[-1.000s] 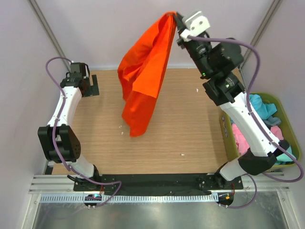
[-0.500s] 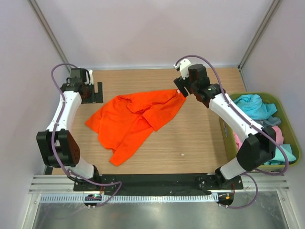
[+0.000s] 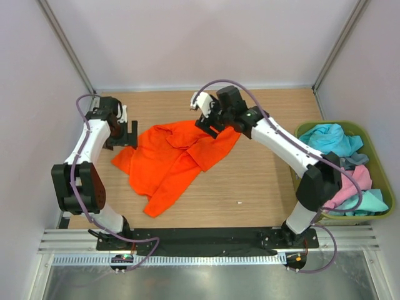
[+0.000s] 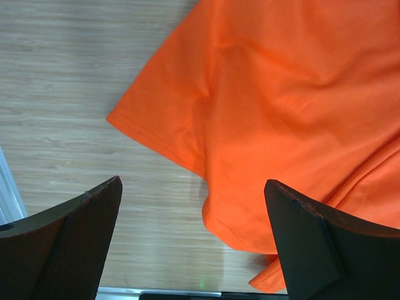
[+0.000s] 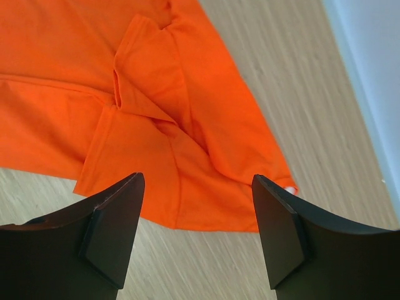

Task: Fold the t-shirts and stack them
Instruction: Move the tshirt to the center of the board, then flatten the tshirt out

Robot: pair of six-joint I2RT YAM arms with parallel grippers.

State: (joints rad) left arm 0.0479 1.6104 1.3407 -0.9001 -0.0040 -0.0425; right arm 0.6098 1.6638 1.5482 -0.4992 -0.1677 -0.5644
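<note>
Bright orange short-sleeved cloth t-shirt: now lying crumpled on the wooden table, part of it doubled over. A second ago it hung high from the right gripper. Turquoise and pink shirts wait in the olive-green plastic bin, well to that claw's right. Left gripper: spread wide and empty, with a hemmed edge beneath it. Right gripper, farthest: also wide and empty, the shirt's far corner directly below. Assessment: the shirt is laid down, but flattening and folding are not yet begun.
</note>
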